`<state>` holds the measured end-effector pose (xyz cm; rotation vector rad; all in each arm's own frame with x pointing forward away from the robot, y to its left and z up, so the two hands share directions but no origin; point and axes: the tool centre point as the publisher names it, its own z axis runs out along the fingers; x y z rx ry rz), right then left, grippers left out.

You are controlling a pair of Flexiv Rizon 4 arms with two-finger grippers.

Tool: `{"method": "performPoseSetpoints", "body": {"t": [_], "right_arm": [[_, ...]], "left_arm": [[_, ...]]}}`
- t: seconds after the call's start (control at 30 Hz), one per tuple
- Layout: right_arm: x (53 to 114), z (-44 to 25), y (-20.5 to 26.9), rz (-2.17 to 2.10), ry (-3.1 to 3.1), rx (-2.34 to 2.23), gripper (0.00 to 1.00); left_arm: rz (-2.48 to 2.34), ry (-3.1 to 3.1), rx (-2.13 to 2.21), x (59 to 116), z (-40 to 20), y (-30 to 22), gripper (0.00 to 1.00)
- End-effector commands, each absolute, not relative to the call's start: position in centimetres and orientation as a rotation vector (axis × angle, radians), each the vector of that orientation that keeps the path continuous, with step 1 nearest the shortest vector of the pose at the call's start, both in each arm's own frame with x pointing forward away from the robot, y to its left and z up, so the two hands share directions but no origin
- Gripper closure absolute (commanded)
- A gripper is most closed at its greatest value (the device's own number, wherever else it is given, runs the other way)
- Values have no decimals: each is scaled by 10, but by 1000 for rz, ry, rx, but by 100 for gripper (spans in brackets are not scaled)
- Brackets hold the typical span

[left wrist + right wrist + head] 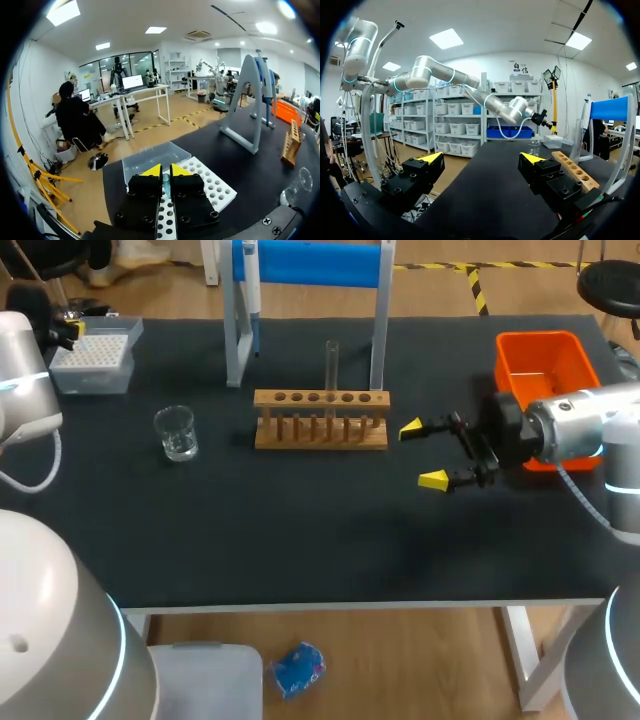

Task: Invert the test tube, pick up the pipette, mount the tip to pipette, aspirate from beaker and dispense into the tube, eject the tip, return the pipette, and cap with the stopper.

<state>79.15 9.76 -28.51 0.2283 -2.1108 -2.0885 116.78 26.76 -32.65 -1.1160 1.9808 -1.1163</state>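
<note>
The right gripper [424, 453] is being held wide open with nothing in it, above the black table [300, 540]. It is positioned just beside the right end of the wooden rack [320, 432], with the orange bin [545, 362] near it on the right. The test tube [331, 362] is being kept upright in one of the rack's middle holes. The left gripper [166, 171] is being held over the white tip box [215, 187] at the table's far left corner; it is closed on a small clear item. The glass beaker [177, 432] is being left standing to the left of the rack, apart from it. The pipette [250, 270] is being carried by the blue-topped stand [312, 262] behind the rack.
</note>
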Motion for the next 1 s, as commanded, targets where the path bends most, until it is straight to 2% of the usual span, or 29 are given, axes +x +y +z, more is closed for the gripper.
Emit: {"method": "performPoseSetpoints", "body": {"t": [0.03,0.57,1.0], "right_arm": [[791,-285,97,-2087,-2112,229,0],[791,-285,97,-2087,-2112,229,0],[791,-285,97,-2087,-2112,229,0]], "left_arm": [[-1106,1968,-1108,1157,-314,264,100],[-1139,2008,-968,1116,-238,219,100],[-1231,2312,-665,1025,-197,124,100]]}}
